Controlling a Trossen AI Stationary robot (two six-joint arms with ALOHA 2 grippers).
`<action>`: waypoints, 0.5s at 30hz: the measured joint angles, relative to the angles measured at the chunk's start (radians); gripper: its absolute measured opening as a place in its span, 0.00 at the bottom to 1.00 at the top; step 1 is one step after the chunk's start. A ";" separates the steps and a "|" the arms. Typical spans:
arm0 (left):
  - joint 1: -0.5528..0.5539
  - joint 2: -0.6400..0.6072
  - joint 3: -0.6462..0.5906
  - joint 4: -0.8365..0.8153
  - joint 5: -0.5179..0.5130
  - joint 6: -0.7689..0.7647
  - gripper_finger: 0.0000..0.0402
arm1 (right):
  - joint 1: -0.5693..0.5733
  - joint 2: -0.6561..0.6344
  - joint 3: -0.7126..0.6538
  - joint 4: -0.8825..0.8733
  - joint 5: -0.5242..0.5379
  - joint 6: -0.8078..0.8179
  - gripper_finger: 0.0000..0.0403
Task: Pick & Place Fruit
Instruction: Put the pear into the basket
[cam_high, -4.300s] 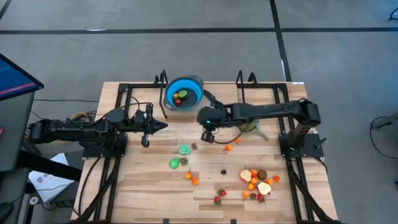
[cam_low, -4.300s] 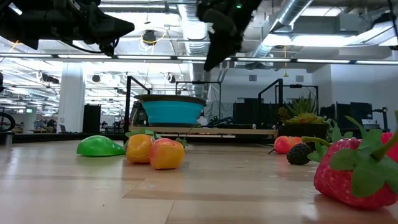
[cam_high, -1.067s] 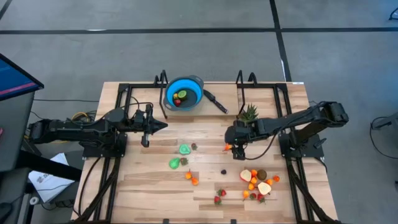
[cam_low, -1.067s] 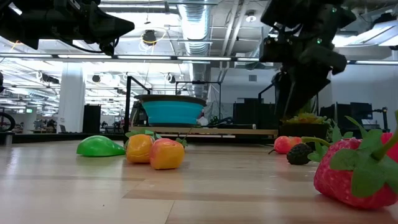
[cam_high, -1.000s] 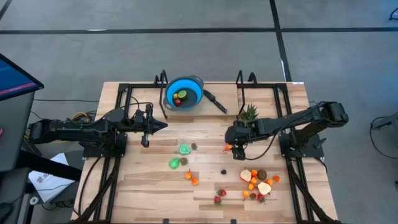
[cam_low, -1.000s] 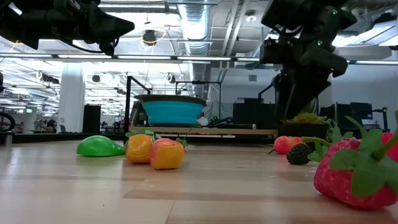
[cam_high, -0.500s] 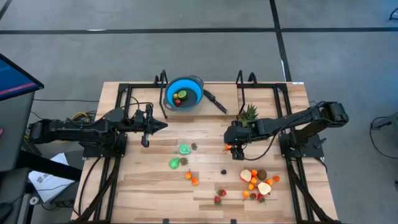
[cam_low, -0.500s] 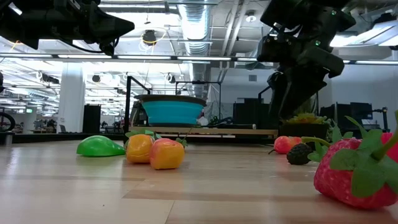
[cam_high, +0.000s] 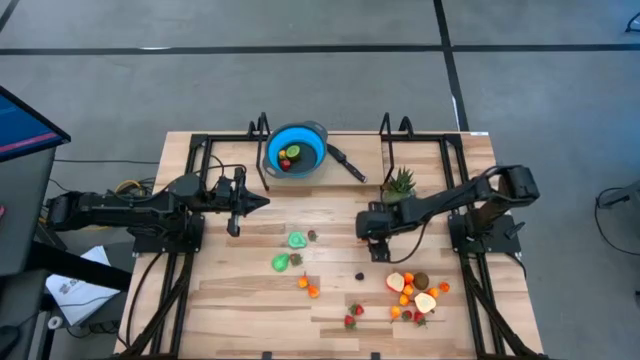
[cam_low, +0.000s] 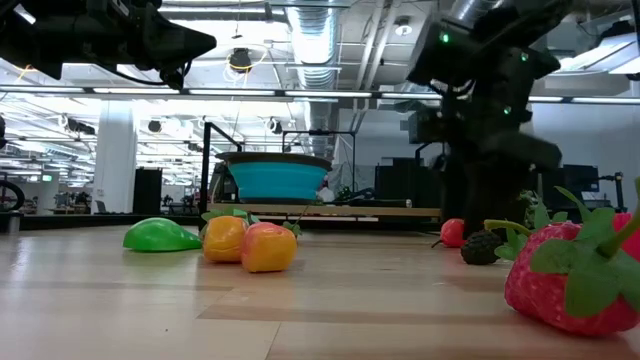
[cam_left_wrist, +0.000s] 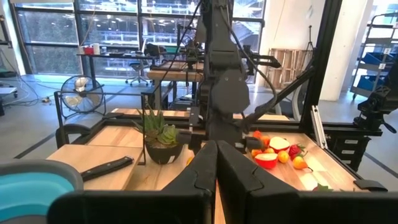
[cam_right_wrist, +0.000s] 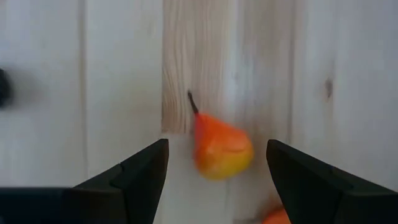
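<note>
Right tool (cam_right_wrist: 216, 171) lowered, astride orange pear (cam_right_wrist: 221, 146)

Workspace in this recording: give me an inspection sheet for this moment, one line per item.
Surface: wooden table, black frames bolted on.
Job's things: orange pear lying between the right tool's fingers; loose fruit cluster; green pieces; blue bowl holds some fruit.
Clutter: potted plant; knife.
Grippers: right tool open, low over the pear; left tool shut, waiting above the table's left side.
Cables: bundle at left edge.
Surroundings: monitor; papers.
</note>
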 joint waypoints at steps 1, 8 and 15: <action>0.000 0.000 0.000 -0.003 0.000 0.000 0.01 | 0.000 0.009 0.000 0.005 0.000 0.000 0.66; 0.000 0.000 0.000 -0.002 0.000 0.000 0.01 | 0.000 0.028 0.002 0.004 -0.004 0.003 0.66; 0.000 0.000 0.000 -0.002 0.000 0.000 0.01 | 0.000 0.028 0.002 0.007 -0.003 0.003 0.66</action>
